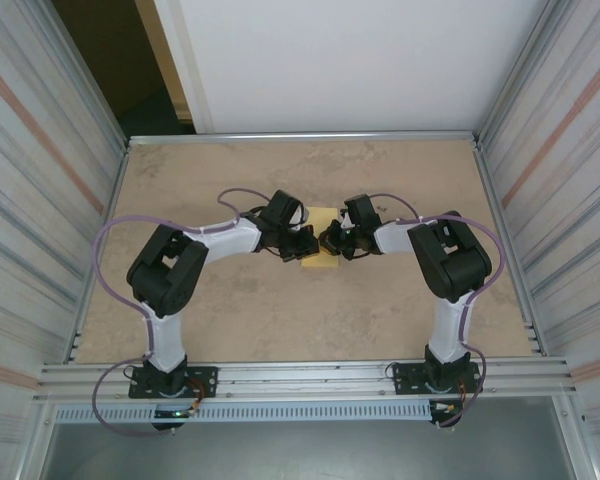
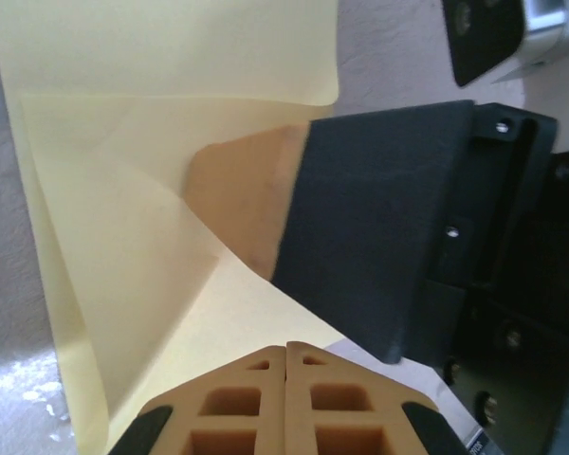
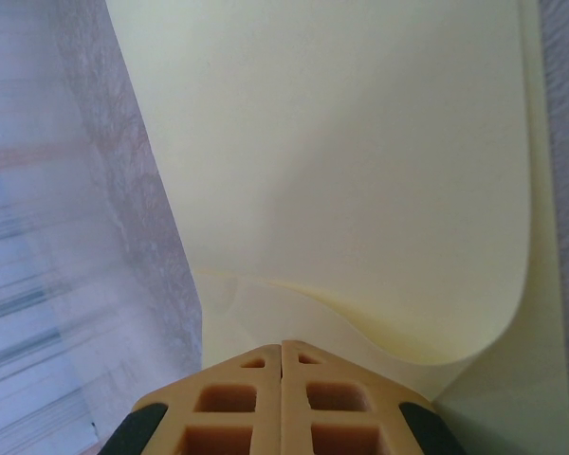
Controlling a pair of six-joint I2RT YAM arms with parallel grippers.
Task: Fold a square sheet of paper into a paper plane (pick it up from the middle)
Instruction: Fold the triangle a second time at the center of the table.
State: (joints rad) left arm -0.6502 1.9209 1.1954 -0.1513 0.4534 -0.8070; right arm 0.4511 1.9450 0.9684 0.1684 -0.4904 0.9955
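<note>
The square sheet of paper (image 1: 318, 264) lies pale yellow at the table's middle, partly folded, with both grippers over it. In the left wrist view the paper (image 2: 123, 190) shows diagonal creases and a folded flap. My left gripper (image 2: 286, 347) is shut, its tips resting on the sheet. The right gripper's tan finger (image 2: 242, 199) and black body press on the sheet just ahead. In the right wrist view a flap of the paper (image 3: 360, 171) curls up and over ahead of my right gripper (image 3: 283, 343), which is shut with its tips on the lower layer. From above, the left gripper (image 1: 302, 243) and right gripper (image 1: 332, 238) nearly meet.
The brown table (image 1: 230, 320) is framed by a metal rail, with corrugated walls (image 1: 40, 200) on both sides and a white panel (image 1: 350, 60) behind. Both arms bend inward from their bases at the near edge.
</note>
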